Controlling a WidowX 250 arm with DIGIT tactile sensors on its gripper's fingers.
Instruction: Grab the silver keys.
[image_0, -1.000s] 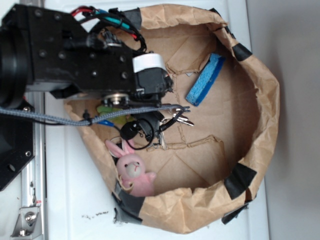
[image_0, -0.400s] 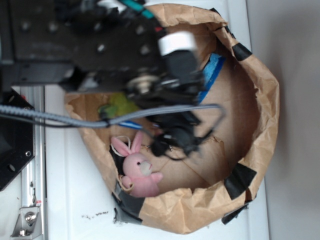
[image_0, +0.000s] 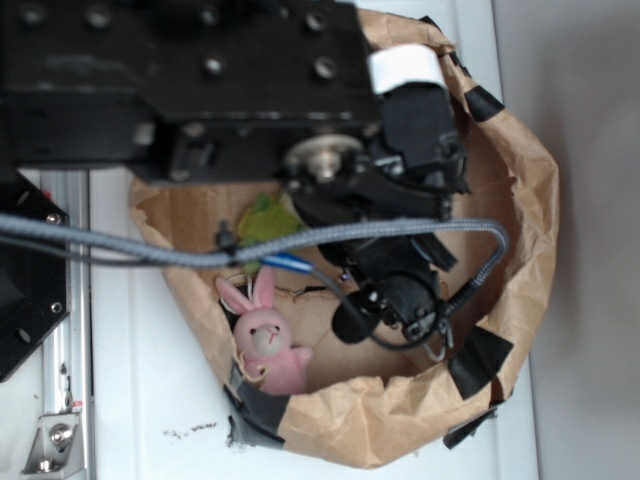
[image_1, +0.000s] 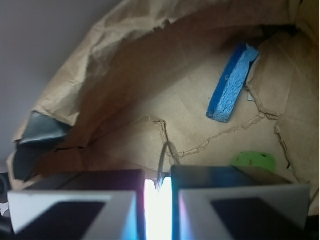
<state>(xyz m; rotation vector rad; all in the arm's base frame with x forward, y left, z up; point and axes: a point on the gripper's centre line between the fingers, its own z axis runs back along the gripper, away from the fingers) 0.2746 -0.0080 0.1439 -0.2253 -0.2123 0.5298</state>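
Only a thin grey wire loop of the silver keys (image_1: 164, 159) shows in the wrist view. It rises from the narrow slit between my gripper's (image_1: 158, 184) nearly closed fingers, which are shut on it. The key blades are hidden. The green plush toy (image_1: 253, 161) lies on the bag floor just right of the fingers. In the exterior view my gripper (image_0: 398, 298) hangs over the right middle of the paper bag and covers the keys. The green plush (image_0: 265, 220) peeks out to its left.
A crumpled brown paper bag (image_0: 522, 200) with black tape patches (image_0: 480, 360) rings everything. A pink plush bunny (image_0: 265, 340) leans on its near-left wall. A blue sponge (image_1: 232, 82) lies at the far side. Grey cable (image_0: 120, 250) crosses the bag.
The arm has swung right and toward the camera, from the bag's middle to its right middle. The keys that lay in plain view are now under the gripper. The green plush has shifted right.
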